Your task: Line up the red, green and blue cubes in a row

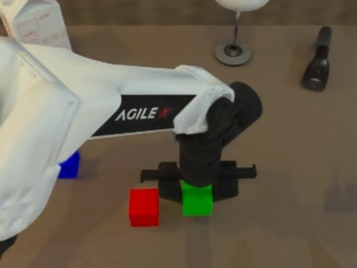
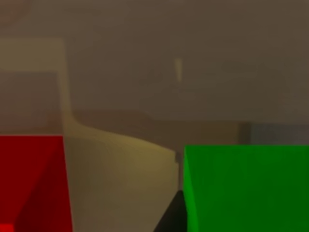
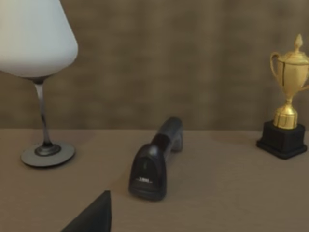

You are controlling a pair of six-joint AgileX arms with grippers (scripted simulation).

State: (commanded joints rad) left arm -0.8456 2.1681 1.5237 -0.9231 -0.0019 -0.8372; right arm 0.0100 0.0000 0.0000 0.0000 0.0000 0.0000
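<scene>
**Table inventory: three cubes, left arm over the green one**

Top view
- Left gripper (image 1: 197, 196): reached out over the table (image 1: 290, 167), above the middle of its near edge. Jaws straddle the green cube (image 1: 197, 201); whether they press on it cannot be told.
- Green cube: near the table's near edge, about midway along it.
- Red cube (image 1: 144, 207): just beside the green cube on its left, a narrow gap between them, not touching.
- Blue cube (image 1: 70, 166): well apart toward the left edge, partly hidden under the white arm.
- Milk carton (image 1: 36, 22): far left corner.
- Wine glass (image 1: 234, 50): far edge, upright on its round foot; contents cannot be told.
- Black handheld scanner (image 1: 316, 58): lying toward the far right corner.

Left wrist view
- Green cube (image 2: 246, 188) and red cube (image 2: 31, 181) close up, bare table between them.

Right wrist view
- Right arm parked; finger state cannot be told.
- Wine glass (image 3: 38, 87), scanner (image 3: 154, 162), gold trophy (image 3: 287, 106) on a black base, all standing apart.
</scene>
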